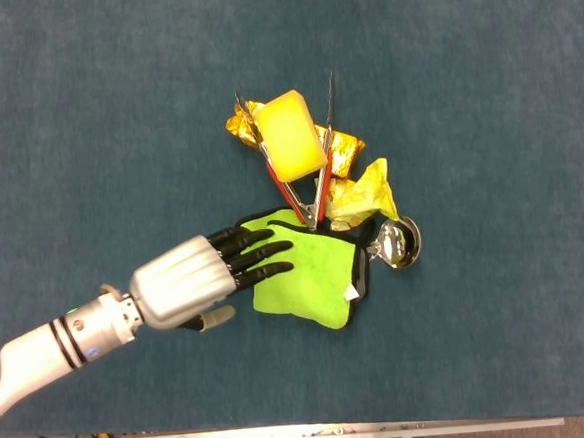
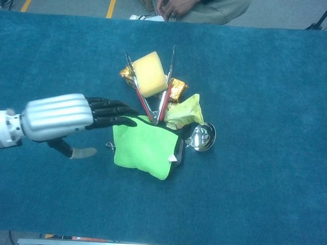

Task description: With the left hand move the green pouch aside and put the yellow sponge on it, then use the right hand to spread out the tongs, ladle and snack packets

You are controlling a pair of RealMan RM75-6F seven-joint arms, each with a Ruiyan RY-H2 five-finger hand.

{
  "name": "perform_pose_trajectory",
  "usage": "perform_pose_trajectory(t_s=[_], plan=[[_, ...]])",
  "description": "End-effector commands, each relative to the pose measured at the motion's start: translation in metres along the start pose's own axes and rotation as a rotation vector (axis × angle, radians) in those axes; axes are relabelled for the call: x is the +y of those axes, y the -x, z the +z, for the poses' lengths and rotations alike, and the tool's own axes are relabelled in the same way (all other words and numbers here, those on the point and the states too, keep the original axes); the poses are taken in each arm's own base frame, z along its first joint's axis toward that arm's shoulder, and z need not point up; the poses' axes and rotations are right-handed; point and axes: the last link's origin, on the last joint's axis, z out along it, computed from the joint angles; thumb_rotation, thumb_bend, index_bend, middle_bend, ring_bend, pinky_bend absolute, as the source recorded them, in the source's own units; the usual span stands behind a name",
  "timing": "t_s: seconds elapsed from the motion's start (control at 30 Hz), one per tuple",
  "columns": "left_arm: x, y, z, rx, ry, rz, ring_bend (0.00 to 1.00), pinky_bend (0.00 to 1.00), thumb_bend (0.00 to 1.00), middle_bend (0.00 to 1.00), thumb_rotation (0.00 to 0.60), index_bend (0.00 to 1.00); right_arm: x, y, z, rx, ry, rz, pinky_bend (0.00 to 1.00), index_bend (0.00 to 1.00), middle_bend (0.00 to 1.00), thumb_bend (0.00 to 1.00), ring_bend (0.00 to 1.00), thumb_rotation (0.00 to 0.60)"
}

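The green pouch lies in the middle of the table. My left hand is open, its black fingers stretched over the pouch's left edge, thumb hanging below; contact is unclear. The yellow sponge rests on the red-handled tongs, whose hinge end meets the pouch's top edge. Gold snack packets lie under them, a yellow packet to the right. The ladle bowl shows at the pouch's right side. My right hand is out of both views.
Blue cloth covers the whole table. A seated person is behind the far edge. The table's near edge has a metal rail.
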Motion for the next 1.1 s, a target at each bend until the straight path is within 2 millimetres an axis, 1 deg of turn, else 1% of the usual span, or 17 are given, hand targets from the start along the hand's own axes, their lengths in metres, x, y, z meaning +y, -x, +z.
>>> perform_pose_trajectory(t_s=[0.03,0.1,0.3,0.53,0.77,0.9,1.1], plan=[[-0.001,0.006,0.012,-0.007,0.037,0.054,0.0,0.15,0.37,0.02,0.6,0.07,0.003,0.0,-0.001,-0.001,0.008,0.0,0.41,0.03,0.27,0.12,0.22,0.6],[-0.003,0.01,0.017,-0.011,0.046,0.083,0.0,0.15,0.37,0.02,0.6,0.07,0.005,-0.001,-0.002,0.0,0.014,0.001,0.41,0.03,0.27,0.12,0.22,0.6],[-0.006,0.021,0.028,-0.025,0.046,0.053,0.0,0.15,0.37,0.02,0.6,0.07,0.011,-0.002,-0.005,-0.005,0.034,0.003,0.41,0.03,0.27,0.12,0.22,0.6],[-0.01,0.032,0.04,-0.024,0.044,0.03,0.0,0.15,0.37,0.02,0.6,0.07,0.013,-0.002,-0.005,-0.013,0.046,0.002,0.41,0.03,0.27,0.12,0.22,0.6],[-0.013,0.043,0.049,-0.022,0.027,0.0,0.0,0.15,0.37,0.02,0.6,0.07,0.015,-0.001,-0.006,-0.014,0.054,-0.003,0.41,0.03,0.27,0.12,0.22,0.6],[-0.016,0.05,0.054,-0.032,0.026,0.022,0.0,0.15,0.37,0.02,0.6,0.07,0.016,-0.002,-0.007,-0.014,0.059,-0.002,0.41,0.03,0.27,0.12,0.22,0.6],[-0.017,0.06,0.058,-0.039,0.025,0.001,0.0,0.15,0.37,0.02,0.6,0.07,0.018,-0.002,-0.008,-0.016,0.07,0.0,0.41,0.03,0.27,0.12,0.22,0.6]])
